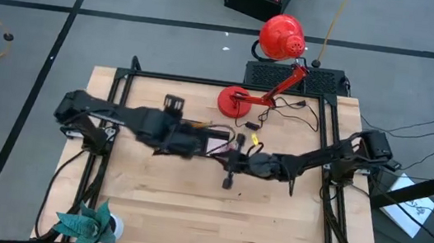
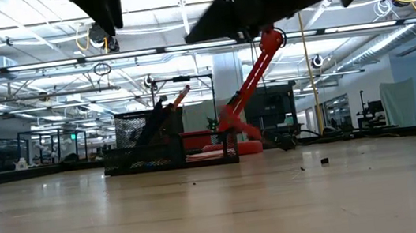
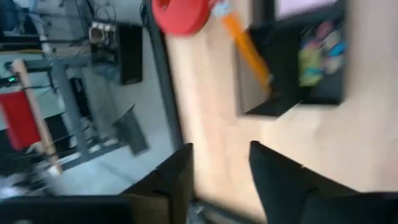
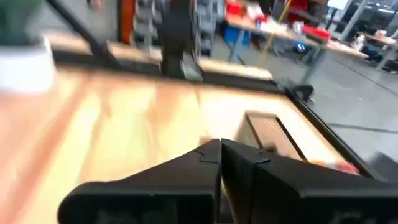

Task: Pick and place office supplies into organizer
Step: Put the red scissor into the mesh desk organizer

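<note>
I am working over a pale wooden table (image 1: 166,198) on a grey floor crossed by black lines; I can read no labels or writing anywhere. Taking the small black rectangular organizer tray (image 3: 292,68) near the table's middle as my landmark, the teal leafy plant in its white pot (image 1: 88,224) sits far off at the near left corner. My left gripper (image 3: 221,171) hangs above the left part of the organizer, its two dark fingers (image 3: 177,177) apart with nothing between them. In the organizer an orange pencil (image 3: 247,50) leans out of one compartment, its long axis slanting up toward the round red lamp base (image 1: 233,101) behind the tray, and small blue and yellow bits (image 3: 317,50) lie in the neighbouring compartment. A pale pink notepad (image 1: 217,147) shows at the tray. My right gripper (image 4: 221,152) hovers over the table just right of the organizer, fingers pressed together, empty. The red desk lamp (image 1: 282,37) rises behind.
</note>
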Controlling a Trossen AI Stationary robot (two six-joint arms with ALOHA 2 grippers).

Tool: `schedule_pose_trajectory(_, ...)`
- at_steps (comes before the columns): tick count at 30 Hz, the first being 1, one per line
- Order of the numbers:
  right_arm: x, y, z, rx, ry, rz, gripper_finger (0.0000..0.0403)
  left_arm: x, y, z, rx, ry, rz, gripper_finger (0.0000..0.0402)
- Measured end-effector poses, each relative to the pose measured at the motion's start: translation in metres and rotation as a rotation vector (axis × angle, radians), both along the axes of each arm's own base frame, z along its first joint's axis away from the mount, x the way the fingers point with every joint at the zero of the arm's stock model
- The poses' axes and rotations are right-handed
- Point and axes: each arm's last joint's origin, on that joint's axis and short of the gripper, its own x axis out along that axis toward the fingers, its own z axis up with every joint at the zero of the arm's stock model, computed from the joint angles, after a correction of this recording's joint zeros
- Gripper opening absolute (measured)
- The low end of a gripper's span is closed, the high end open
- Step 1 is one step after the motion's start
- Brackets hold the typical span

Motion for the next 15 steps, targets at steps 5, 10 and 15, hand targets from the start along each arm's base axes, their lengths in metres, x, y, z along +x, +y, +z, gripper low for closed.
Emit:
schedule_pose_trajectory(5,-0.021,0.011,-0.001,-0.144,0.228,-0.012,0.0000,-0.033,-0.031,0.009,-0.055,-0.137,-0.017,0.0095)
schedule_pose_trajectory(10,-0.037,0.021,-0.002,-0.220,0.365,0.062,0.0005,-0.066,-0.050,0.004,-0.170,-0.262,-0.015,0.0034)
schedule_pose_trajectory(15,-0.046,0.027,-0.009,-0.244,0.490,0.200,0.0020,-0.087,-0.060,-0.023,-0.338,-0.339,-0.042,0.0005)
